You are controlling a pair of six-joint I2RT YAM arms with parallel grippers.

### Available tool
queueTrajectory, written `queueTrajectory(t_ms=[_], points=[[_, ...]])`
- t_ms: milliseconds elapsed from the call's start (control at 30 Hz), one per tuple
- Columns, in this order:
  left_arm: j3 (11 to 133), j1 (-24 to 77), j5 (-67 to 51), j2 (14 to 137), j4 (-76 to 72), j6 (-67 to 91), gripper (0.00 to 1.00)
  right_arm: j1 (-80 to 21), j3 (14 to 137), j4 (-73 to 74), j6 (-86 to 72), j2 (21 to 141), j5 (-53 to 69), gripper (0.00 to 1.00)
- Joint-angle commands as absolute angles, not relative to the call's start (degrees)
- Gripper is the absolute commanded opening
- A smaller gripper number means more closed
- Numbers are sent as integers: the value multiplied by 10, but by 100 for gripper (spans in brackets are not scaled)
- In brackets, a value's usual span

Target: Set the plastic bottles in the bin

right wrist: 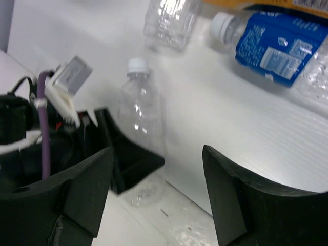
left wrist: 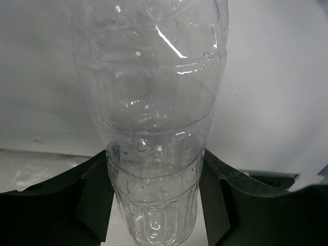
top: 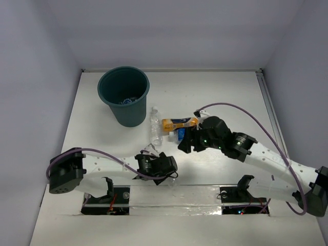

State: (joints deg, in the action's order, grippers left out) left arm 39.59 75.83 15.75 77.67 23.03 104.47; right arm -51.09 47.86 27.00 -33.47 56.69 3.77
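Clear crinkly plastic bottle [left wrist: 154, 92] fills the left wrist view, lying on the white table [top: 225, 92]. Its long axis runs straight away from the camera, across the line of the jaws. The left gripper [left wrist: 155, 169] straddles its ribbed lower part, with one dark pad pressed against each side. This is a grasp around the bottle's narrow width, though how firm the squeeze is cannot be judged.

Seen from above, this gripper sits close to the arm bases, left of centre. The round dark teal plastic bin [top: 128, 115] stands well apart from it, farther from the bases and to the left, with something blue visible inside. The left arm is the nearer one to the bin. The bin's rim looks higher than the bottle's present level, so the carry likely needs a lift first, then travel forward and leftward.

The right gripper [right wrist: 159, 189] hangs released and empty, with its fingers spread wide above bare table. Just beyond it lie a blue-labelled bottle [right wrist: 277, 43] with a white cap and an orange bottle [top: 179, 123]. Another clear bottle [top: 155, 128] rests just beside the bin.
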Motion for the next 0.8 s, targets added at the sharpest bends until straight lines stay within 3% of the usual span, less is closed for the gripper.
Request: queueTrajectory(t_ms=[0, 167, 367, 600, 767], points=[[424, 779, 235, 721, 336, 1073, 44, -516, 546, 207, -374, 615, 2, 74], [407, 786, 259, 614, 366, 1046, 38, -485, 622, 243, -338, 693, -69, 71], [382, 786, 282, 467, 380, 1015, 37, -415, 661, 316, -244, 769, -40, 86], [519, 786, 411, 378, 487, 922, 39, -364, 708, 378, -213, 835, -68, 94], [642, 780, 512, 388, 543, 832, 42, -315, 664, 382, -367, 794, -163, 91]])
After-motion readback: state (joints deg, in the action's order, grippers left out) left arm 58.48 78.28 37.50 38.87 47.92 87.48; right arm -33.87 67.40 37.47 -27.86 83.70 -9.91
